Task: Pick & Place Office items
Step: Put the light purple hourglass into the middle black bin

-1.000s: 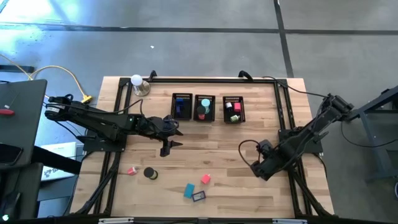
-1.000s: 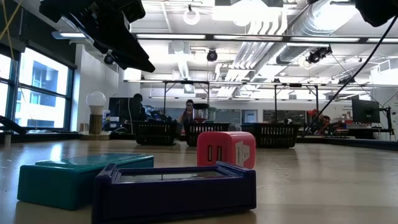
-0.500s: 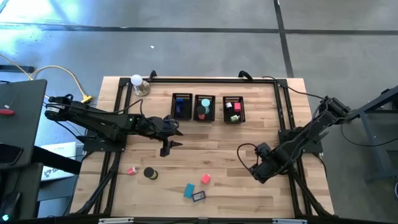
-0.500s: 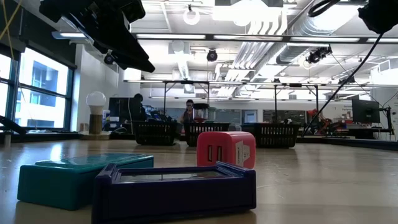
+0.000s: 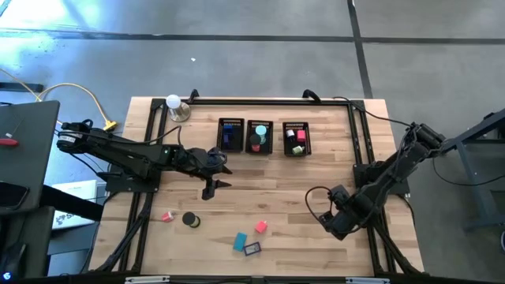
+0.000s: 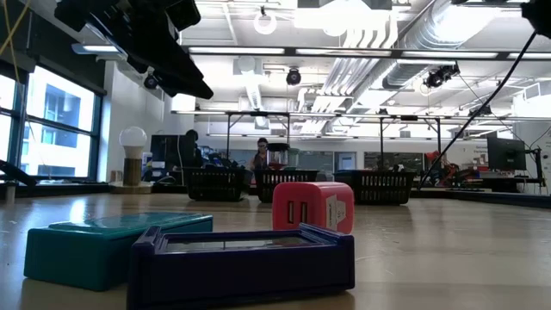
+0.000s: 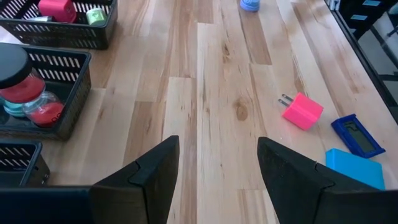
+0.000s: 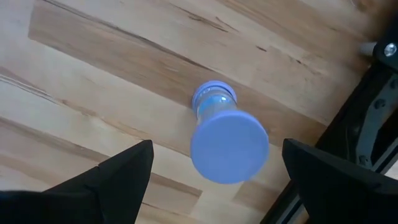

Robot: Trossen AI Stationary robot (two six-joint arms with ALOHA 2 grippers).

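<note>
Right wrist view: right gripper point(image 8: 214, 165), fingers spread, hangs over a blue bottle point(image 8: 225, 138) standing on the table point(image 8: 93, 74), lined up to straddle it. Left gripper point(image 5: 211, 188), fingers apart and empty, waits at 10 o'clock of the pink block point(image 5: 260, 227).

High cam: straight down over the whole table point(image 5: 316, 170). Low cam: at tabletop level, v. close behind the purple block point(image 6: 241, 263), facing the bins point(image 6: 287, 184) & room beyond. L wrist cam looks across the boards toward that same block point(image 7: 356, 134). R wrist cam points down, close over a blue bottle point(image 8: 225, 134).
</note>
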